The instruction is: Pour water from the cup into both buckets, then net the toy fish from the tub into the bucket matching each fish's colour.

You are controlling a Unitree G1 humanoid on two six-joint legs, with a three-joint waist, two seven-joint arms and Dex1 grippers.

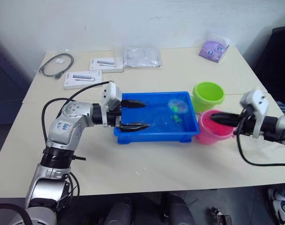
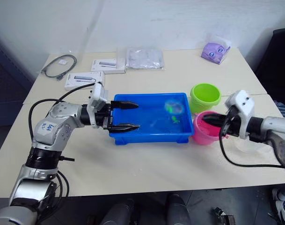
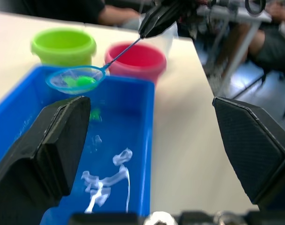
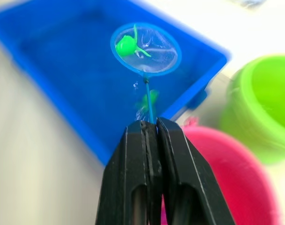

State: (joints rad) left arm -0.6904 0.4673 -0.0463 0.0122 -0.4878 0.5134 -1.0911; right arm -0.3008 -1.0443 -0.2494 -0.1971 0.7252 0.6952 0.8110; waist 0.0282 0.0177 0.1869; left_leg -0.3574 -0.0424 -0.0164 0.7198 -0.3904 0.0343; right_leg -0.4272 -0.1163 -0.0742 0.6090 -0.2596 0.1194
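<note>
The blue tub (image 1: 151,136) holds water at mid-table. Over its far right part hangs the net (image 1: 178,107), lifted clear of the water with a green toy fish (image 4: 126,45) in its mesh. My right gripper (image 1: 215,117) is shut on the net's thin handle, hovering above the pink bucket (image 1: 208,133). The green bucket (image 1: 208,96) stands just behind the pink one, at the tub's right end. Another green fish (image 4: 149,99) lies in the tub under the net. My left gripper (image 1: 137,114) is open over the tub's left end. The clear cup (image 3: 174,36) shows faintly beyond the pink bucket.
At the back of the table lie two white boxes (image 1: 84,78), a coiled grey cable (image 1: 58,64), a clear plastic bag (image 1: 142,56) and a purple packet (image 1: 213,49). People sit beyond the table's right side (image 3: 273,42).
</note>
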